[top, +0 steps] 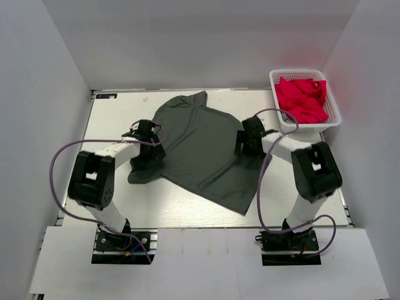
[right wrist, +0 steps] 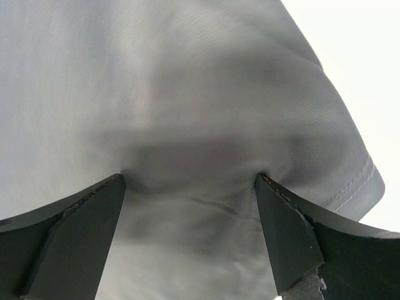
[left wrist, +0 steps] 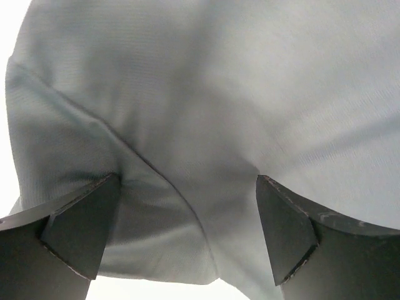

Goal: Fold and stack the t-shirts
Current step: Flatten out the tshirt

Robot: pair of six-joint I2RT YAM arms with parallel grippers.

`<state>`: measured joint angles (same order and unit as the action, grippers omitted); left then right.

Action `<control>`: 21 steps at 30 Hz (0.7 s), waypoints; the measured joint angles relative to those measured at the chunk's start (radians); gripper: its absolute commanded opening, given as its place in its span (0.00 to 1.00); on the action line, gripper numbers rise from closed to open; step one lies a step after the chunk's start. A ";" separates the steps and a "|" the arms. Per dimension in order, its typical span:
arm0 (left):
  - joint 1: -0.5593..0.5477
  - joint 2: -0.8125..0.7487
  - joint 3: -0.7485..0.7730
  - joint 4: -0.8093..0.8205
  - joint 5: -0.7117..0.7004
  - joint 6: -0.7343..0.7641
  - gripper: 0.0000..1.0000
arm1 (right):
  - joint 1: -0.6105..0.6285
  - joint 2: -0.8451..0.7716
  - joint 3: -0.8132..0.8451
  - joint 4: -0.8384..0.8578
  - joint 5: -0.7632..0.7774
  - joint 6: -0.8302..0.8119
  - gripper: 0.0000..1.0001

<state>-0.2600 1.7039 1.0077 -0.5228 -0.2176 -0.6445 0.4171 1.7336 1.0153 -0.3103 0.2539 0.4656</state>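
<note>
The dark charcoal-grey t-shirt [top: 200, 150] lies spread flat on the table, tilted, with its neck toward the left. My left gripper [top: 150, 147] is pressed down on the shirt's left side near the sleeve, jaws open, with cloth and a seam between the fingertips in the left wrist view [left wrist: 187, 212]. My right gripper [top: 247, 142] is pressed down on the shirt's bottom end, jaws open, with the cloth and its hem filling the right wrist view [right wrist: 200, 187]. The red-pink t-shirts [top: 301, 99] lie bundled in the basket at the back right.
A white mesh basket [top: 331, 103] stands at the table's far right corner. The table [top: 112, 125] has walls close on the left, right and back. Purple cables loop from both arms over the near part of the table.
</note>
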 measured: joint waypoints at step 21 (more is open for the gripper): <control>-0.017 -0.724 -0.398 -0.195 0.093 -0.180 0.92 | -0.132 -0.101 0.102 0.021 -0.129 -0.119 0.90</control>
<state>-0.2768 0.9802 0.6094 -0.7174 -0.1242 -0.8249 0.2848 1.6321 1.1172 -0.2897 0.1253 0.3462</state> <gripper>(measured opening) 0.959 0.904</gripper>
